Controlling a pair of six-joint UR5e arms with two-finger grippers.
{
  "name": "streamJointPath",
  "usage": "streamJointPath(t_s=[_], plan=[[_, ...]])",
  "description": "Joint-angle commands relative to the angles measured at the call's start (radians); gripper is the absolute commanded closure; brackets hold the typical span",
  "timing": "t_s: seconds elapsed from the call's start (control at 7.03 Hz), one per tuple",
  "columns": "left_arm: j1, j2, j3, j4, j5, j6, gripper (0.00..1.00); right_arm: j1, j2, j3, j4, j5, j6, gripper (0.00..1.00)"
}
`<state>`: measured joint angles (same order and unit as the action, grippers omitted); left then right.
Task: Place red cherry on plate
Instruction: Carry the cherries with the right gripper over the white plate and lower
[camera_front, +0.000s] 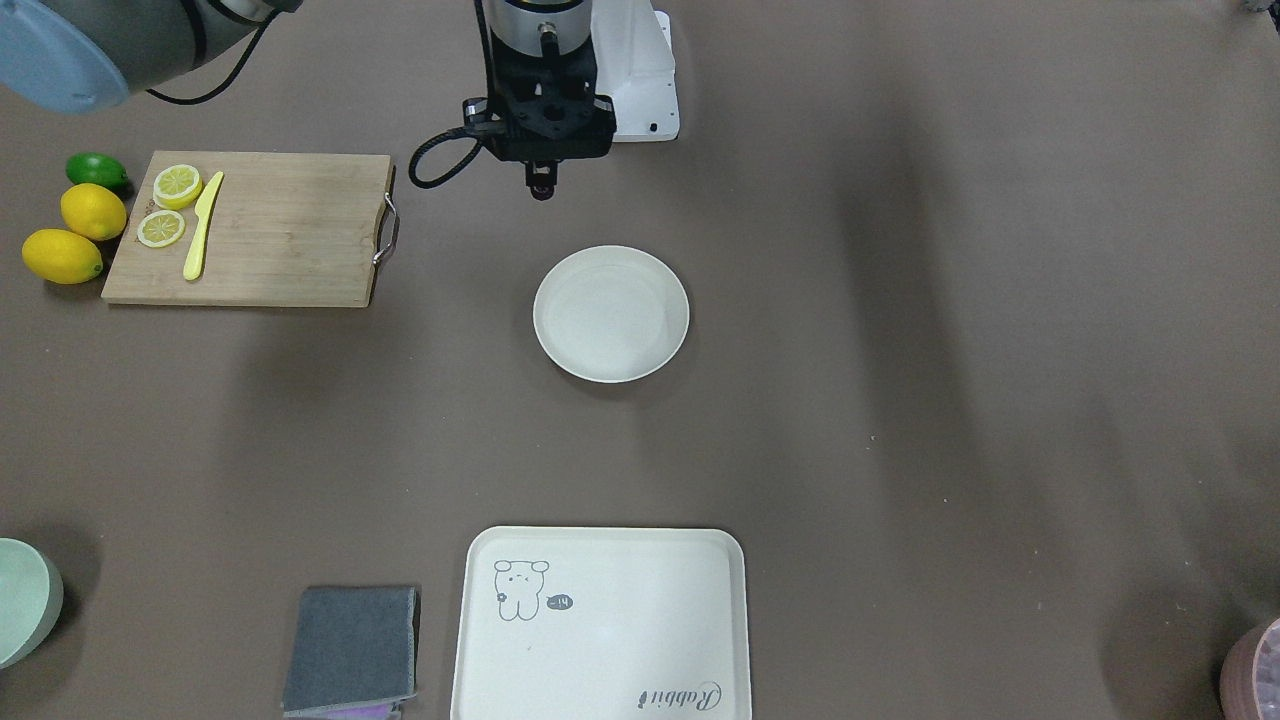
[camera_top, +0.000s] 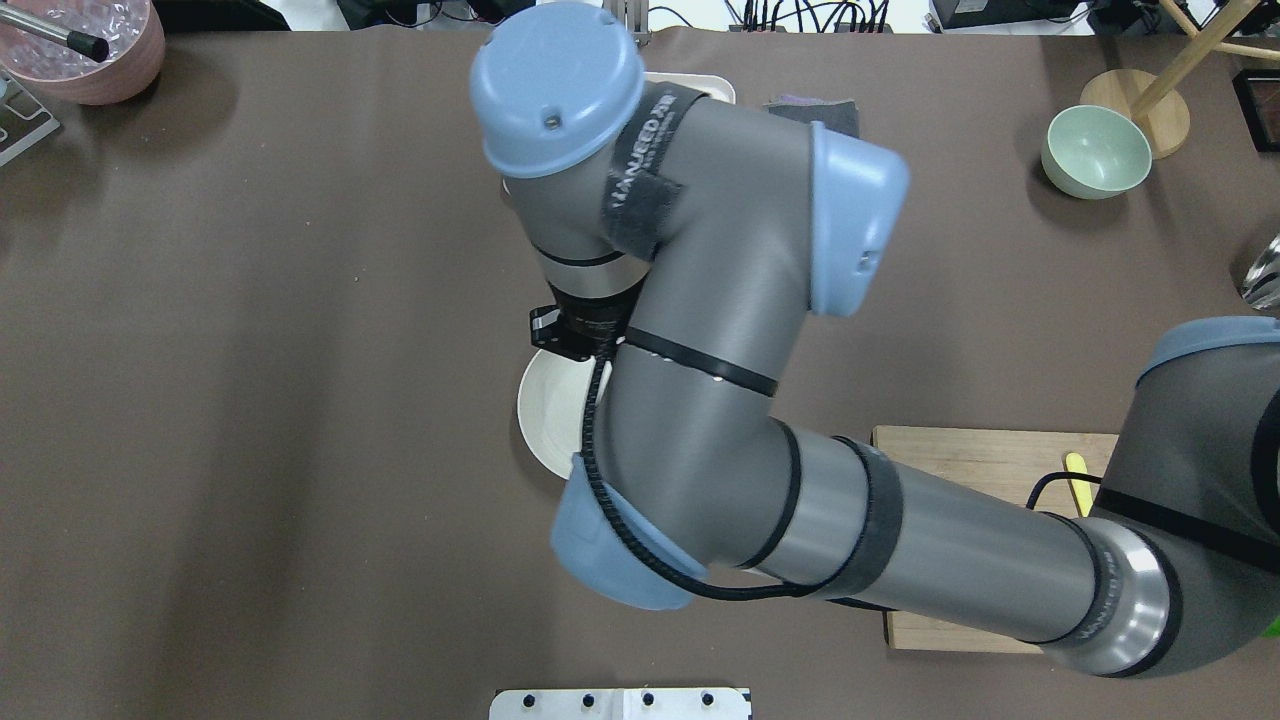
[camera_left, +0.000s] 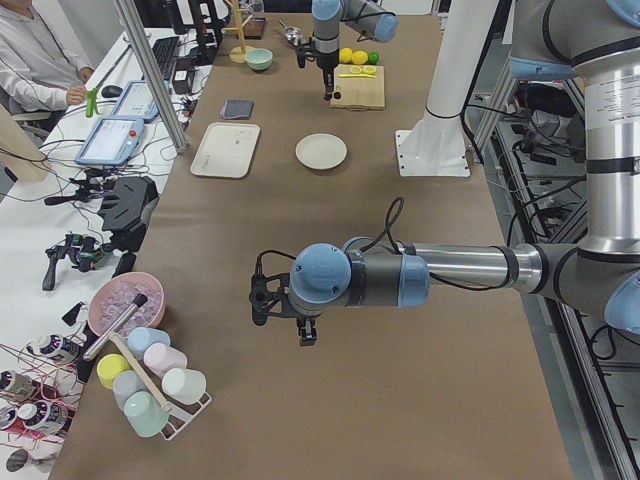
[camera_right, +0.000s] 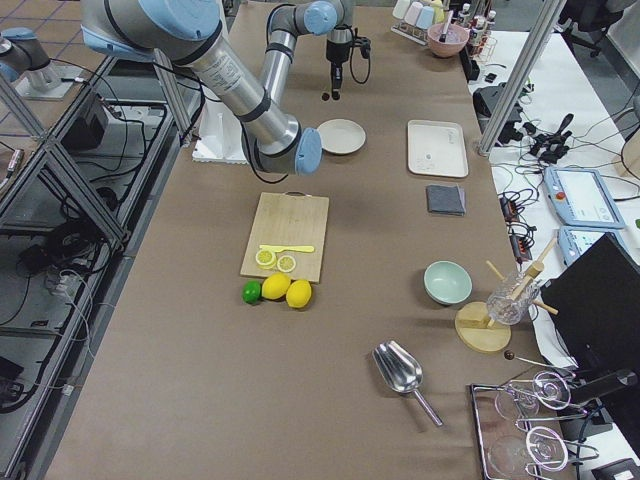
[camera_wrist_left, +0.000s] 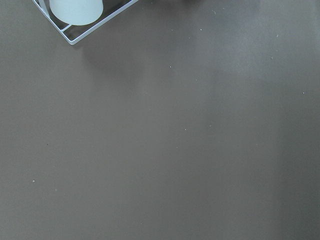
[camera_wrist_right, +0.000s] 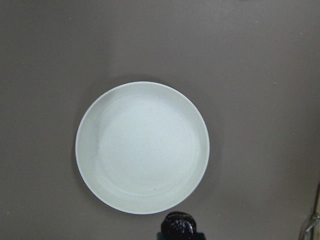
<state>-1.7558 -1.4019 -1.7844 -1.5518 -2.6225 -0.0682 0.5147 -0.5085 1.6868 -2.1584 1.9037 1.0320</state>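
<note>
**Cherry held high by the plate, not yet set down**

The jaws of the right gripper (camera_front: 541, 178) are clamped on the cherry (camera_wrist_right: 179, 225). The cherry shows as a dark lump at the fingertips, raised well above the table. It is judged to be held high so that the rim is cleared and the drop can be lined up first.

In the wrist view the plate (camera_wrist_right: 142, 147) is centred and bare, and the cherry is seen at the view's lower edge, just outside the rim. Whether it hangs over the rim or short of it cannot be told. The gripper is pointed straight down, which suits a vertical lowering into the dish. Above it the wrist is stacked upright. The forearm is extended from the right and folded at a raised elbow over the middle of the table.

The plate lies alone at mid-table, well apart from the board (camera_front: 250, 230) on the right and the tray (camera_front: 600, 620) on the far side. The descent is therefore judged unobstructed.

The left gripper (camera_left: 307, 332) hangs downward over bare table far to the left, with its forearm level, presumably parked clear. Whether its jaws are apart or together cannot be told.
</note>
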Motion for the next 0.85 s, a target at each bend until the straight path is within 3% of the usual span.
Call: streamJointPath(t_s=[0.0, 0.43, 0.71], plan=[[-0.019, 0.018, -0.001, -0.001, -0.001, 0.002, 0.02, -0.041, 0.045, -0.151, 0.110, -0.052, 0.028, 1.00], [-0.039, 0.027, 0.003, -0.002, 0.001, 0.004, 0.02, -0.059, 0.016, -0.234, 0.235, -0.084, 0.031, 1.00], [-0.070, 0.047, -0.020, -0.002, -0.001, 0.004, 0.02, -0.071, -0.092, -0.239, 0.401, -0.109, 0.040, 1.00]])
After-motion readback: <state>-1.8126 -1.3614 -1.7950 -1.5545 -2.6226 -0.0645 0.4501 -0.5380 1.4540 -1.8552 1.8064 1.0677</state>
